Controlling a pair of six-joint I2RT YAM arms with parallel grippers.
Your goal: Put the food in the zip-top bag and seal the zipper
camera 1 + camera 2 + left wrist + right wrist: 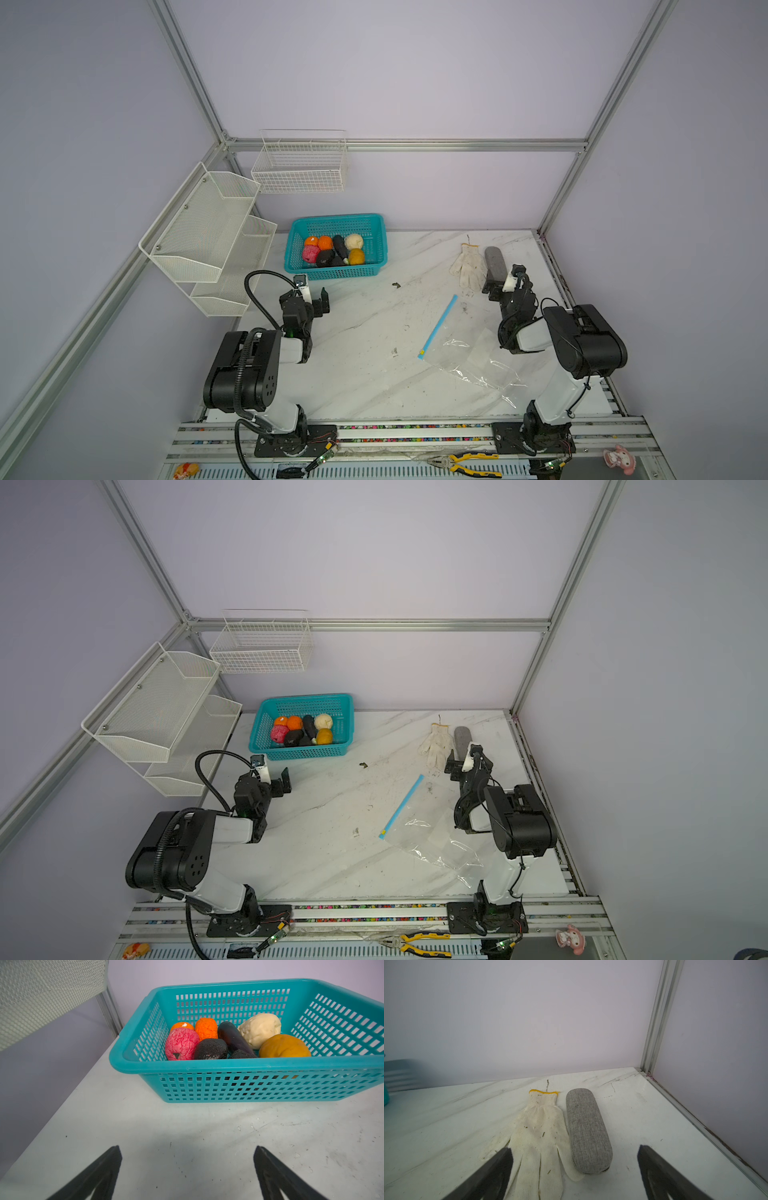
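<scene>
The food lies in a teal mesh basket at the back left: a pink ball, orange balls, a dark eggplant, a cream ball, a yellow ball and a black lump. My left gripper stands open just in front of the basket, empty. The clear zip-top bag lies flat at the right, its light-blue zipper ending in a yellow slider. Behind the bag, my right gripper is open and empty.
A white glove and a grey case lie on the table just beyond the right gripper. A white mesh shelf juts from the left wall, a wire basket hangs on the back wall. Pliers rest on the front rail.
</scene>
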